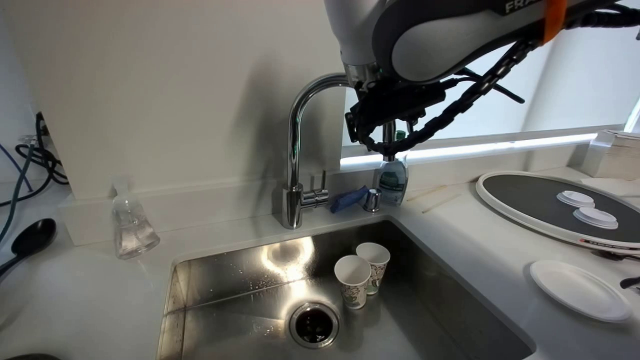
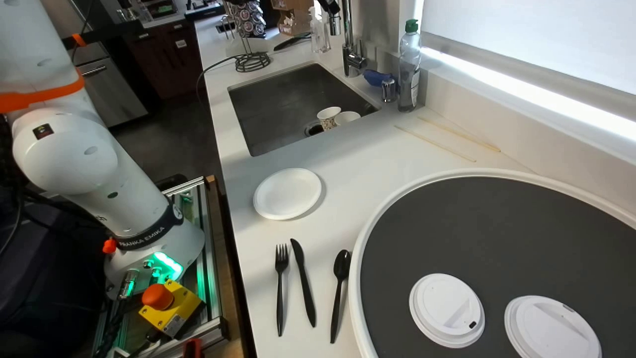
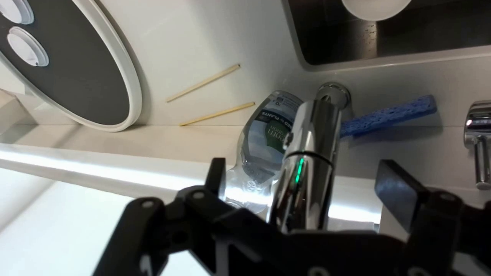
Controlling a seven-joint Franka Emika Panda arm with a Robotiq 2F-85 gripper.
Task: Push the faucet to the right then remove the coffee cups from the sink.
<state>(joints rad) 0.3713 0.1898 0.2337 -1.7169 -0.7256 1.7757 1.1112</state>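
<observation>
The chrome faucet (image 1: 294, 150) stands behind the sink (image 1: 225, 330), its arched spout turned toward the bottle side. It also shows in an exterior view (image 2: 348, 35). My gripper (image 3: 305, 178) is open in the wrist view, its fingers on either side of the spout head, with gaps on both sides. In an exterior view the gripper (image 1: 387, 107) is at the spout's end; its fingers are hard to make out. Two white paper coffee cups, a front one (image 1: 353, 285) and a rear one (image 1: 378, 257), stand upright, close together in the sink beside the drain. One cup (image 3: 376, 7) shows in the wrist view.
A clear soap bottle (image 3: 264, 142), a blue sponge (image 3: 391, 113) and a short chrome fixture (image 1: 372, 200) stand close below the spout. Two thin sticks, a white plate (image 2: 288, 194), black cutlery and a round dark board (image 2: 497, 228) with lids lie on the counter.
</observation>
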